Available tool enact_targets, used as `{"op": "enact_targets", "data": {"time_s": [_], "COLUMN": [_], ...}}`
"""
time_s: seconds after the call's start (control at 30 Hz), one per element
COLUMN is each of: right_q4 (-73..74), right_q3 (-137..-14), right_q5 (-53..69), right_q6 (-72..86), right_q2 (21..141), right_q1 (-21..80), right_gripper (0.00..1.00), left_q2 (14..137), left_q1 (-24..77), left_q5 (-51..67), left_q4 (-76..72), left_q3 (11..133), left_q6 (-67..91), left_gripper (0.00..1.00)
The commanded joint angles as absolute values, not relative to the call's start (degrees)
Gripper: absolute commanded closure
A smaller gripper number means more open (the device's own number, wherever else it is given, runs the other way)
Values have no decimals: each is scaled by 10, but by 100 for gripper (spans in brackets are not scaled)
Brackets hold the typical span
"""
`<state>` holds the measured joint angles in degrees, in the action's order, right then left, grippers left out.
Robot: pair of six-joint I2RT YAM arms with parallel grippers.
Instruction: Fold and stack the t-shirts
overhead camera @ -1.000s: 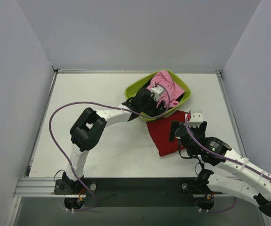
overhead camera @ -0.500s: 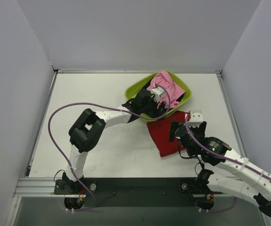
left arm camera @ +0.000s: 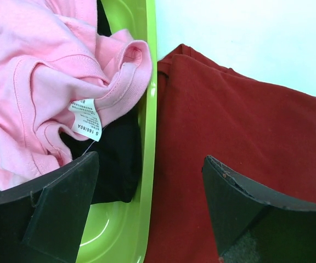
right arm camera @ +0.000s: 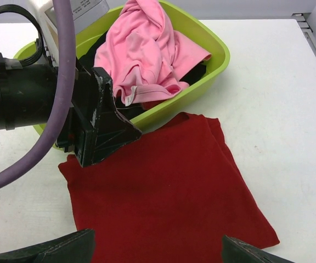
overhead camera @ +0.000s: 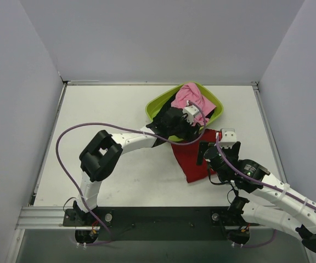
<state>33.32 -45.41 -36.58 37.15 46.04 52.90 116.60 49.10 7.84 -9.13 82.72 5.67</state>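
The right gripper (right arm camera: 158,249), fingers apart, hovers over the near edge of the red shirt (right arm camera: 169,186), which lies flat toward the counter's (overhead camera: 108,109) right edge. Beyond it, the left gripper (left arm camera: 150,164), also spread, straddles the green tub's (left arm camera: 147,82) rim. The pink shirt (left arm camera: 37,66) lies crumpled inside, near the far right corner.

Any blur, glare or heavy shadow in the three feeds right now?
Top external: even light, sharp, no glare. Left wrist: pink t-shirt label crisp, near fingers soft-edged and dark. Right wrist: red t-shirt sharp, soft shadow beside the green tub.
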Motion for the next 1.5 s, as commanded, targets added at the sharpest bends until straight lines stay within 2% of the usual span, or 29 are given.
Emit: {"op": "enact_targets", "data": {"time_s": [0.0, 0.37, 0.47, 0.7, 0.73, 0.93, 0.97, 1.07, 1.47], "right_q4": [341, 340, 340, 341, 340, 339, 338, 338, 312], "right_q3": [-451, -444, -442, -441, -440, -437, -438, -440, -440], "right_q5": [-374, -374, -378, -374, -373, -369, -367, -365, -349], "right_q6": [375, 375, 374, 378, 378, 381, 379, 380, 375], "right_q2": [454, 447, 445, 450, 451, 455, 456, 457, 468], "right_q1": [527, 526, 526, 526, 526, 526, 526, 527, 530], "right_gripper": [0, 0, 0, 0, 0, 0, 0, 0, 0], "left_q2": [1165, 1224, 1228, 1230, 1227, 1212, 1212, 1209, 1152], "left_q1": [490, 480, 476, 456, 454, 423, 412, 396, 280], "left_q5": [78, 69, 66, 48, 43, 7, 4, -25, -98], "left_q4": [-107, -92, -98, -97, -97, -100, -90, -70, 47], "left_q3": [836, 883, 882, 876, 873, 849, 851, 844, 785], "left_q6": [56, 57, 65, 85, 88, 101, 105, 121, 206], "left_gripper": [14, 14, 18, 50, 58, 75, 84, 100, 100]}}
